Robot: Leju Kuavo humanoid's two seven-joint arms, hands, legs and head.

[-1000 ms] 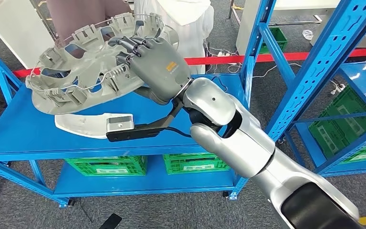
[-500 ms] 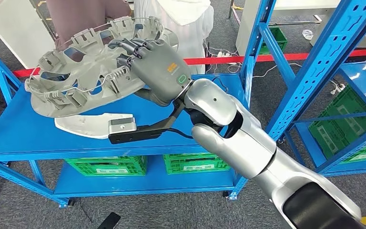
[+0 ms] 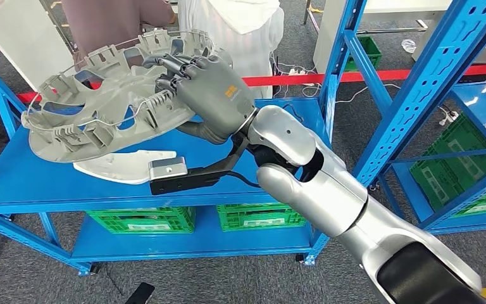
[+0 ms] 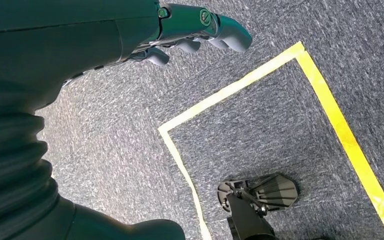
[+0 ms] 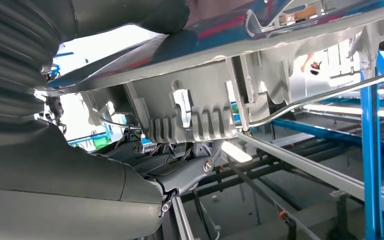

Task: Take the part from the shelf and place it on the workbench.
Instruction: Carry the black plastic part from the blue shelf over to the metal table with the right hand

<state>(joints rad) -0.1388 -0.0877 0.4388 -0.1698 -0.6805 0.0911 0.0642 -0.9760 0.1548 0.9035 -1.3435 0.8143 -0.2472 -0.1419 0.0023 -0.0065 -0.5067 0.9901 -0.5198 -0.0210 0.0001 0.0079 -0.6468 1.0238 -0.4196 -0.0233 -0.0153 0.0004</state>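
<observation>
Fingers [image 3: 176,63] of the right hand [image 3: 212,95] curl over the rim of the one grey part [image 3: 111,101], with the thumb beneath it, so the part is clamped between them and carried tilted above the blue workbench [image 3: 25,177], its far edge raised. In the right wrist view the thumb lies against the part's smooth face [image 5: 190,50] and the dark fingers [image 5: 180,167] close on its ribbed side, a thin wire running along the part's edge.

From left to right in the head view: the part hangs over the left half of the workbench top; under it lies one white curved panel [image 3: 117,168], flat on the surface; the right hand grips the part's right-hand rim. Two green crates [image 3: 142,220] sit on the lower level of the workbench, and a third green crate [image 3: 462,161] sits in the blue shelf [image 3: 417,82] on the right. Two people [image 3: 234,25] stand behind the workbench.

The left hand [image 4: 195,35] hangs over grey carpet marked with yellow tape [image 4: 260,75], its fingers loosely apart and holding nothing.
</observation>
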